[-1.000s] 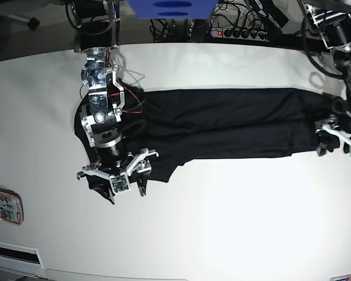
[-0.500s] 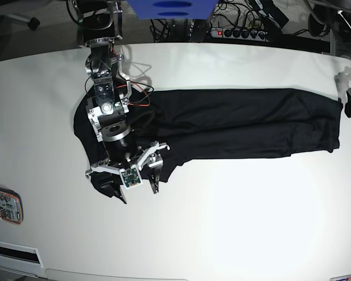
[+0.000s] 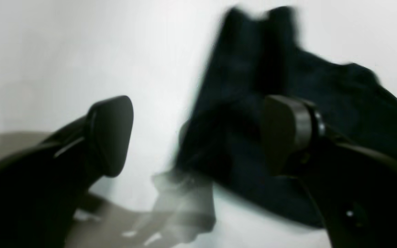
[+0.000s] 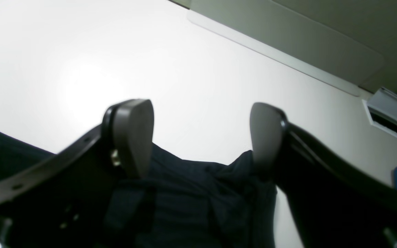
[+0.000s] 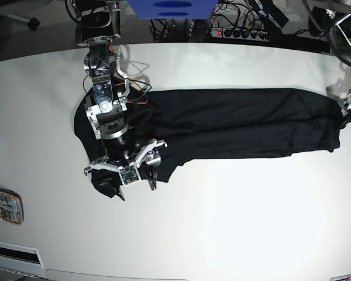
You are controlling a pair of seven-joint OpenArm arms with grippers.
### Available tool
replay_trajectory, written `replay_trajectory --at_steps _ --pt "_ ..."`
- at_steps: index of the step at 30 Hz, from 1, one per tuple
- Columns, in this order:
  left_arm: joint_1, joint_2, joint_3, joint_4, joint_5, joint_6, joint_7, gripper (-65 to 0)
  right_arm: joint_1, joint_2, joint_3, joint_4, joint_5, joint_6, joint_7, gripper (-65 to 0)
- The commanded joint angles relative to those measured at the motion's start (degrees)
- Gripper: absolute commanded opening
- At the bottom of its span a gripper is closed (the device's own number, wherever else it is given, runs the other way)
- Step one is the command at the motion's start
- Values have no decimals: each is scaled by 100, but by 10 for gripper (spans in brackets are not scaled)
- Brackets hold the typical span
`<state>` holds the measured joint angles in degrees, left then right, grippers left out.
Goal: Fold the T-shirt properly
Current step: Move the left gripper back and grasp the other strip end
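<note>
The black T-shirt (image 5: 234, 123) lies on the white table (image 5: 234, 228) as a long band folded lengthwise, with its left end bunched. My right gripper (image 5: 137, 191) hovers open over that bunched lower left corner. In the right wrist view its fingers (image 4: 133, 137) straddle the black T-shirt (image 4: 191, 196) below them without pinching it. My left gripper (image 5: 347, 109) sits at the frame's right edge, just off the shirt's right end. In the blurred left wrist view the left gripper (image 3: 198, 137) is open and empty, with the T-shirt (image 3: 253, 69) beyond its fingertips.
A power strip (image 5: 240, 33) and cables run along the table's back edge. Red wires (image 5: 134, 100) hang beside the right arm. An orange-edged device (image 5: 4, 205) lies at the left edge, and a white box (image 5: 14, 253) sits at the front left corner.
My left gripper has moved in toward the shirt's right end; that end now lies flat. The right gripper shifted slightly rightward over the left corner.
</note>
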<state>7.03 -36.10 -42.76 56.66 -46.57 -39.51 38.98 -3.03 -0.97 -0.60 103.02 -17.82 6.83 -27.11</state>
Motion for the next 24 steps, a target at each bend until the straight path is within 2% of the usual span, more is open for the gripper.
replay_trajectory --at_steps 1,7,12,15,20,24 --pt "-13 -34 193 79 -95 -49 -61 -102 96 -21 3 129 29 -19 158 -236" --pt "-294 405 720 79 -95 -49 -61 -102 -115 -21 12 155 29 -19 158 -236" --pt "-294 484 843 79 230 -49 -61 -102 -405 -21 12 155 29 -19 158 -237" --pt "-294 423 826 114 230 -49 -61 -102 -423 -21 12 164 29 -19 158 -237" --pt "-294 27 386 123 230 -49 -61 -102 -423 -21 3 190 29 -19 166 -237" --pt "-294 -430 333 123 239 -49 -61 -102 -423 -21 -6 190 29 -19 166 -237"
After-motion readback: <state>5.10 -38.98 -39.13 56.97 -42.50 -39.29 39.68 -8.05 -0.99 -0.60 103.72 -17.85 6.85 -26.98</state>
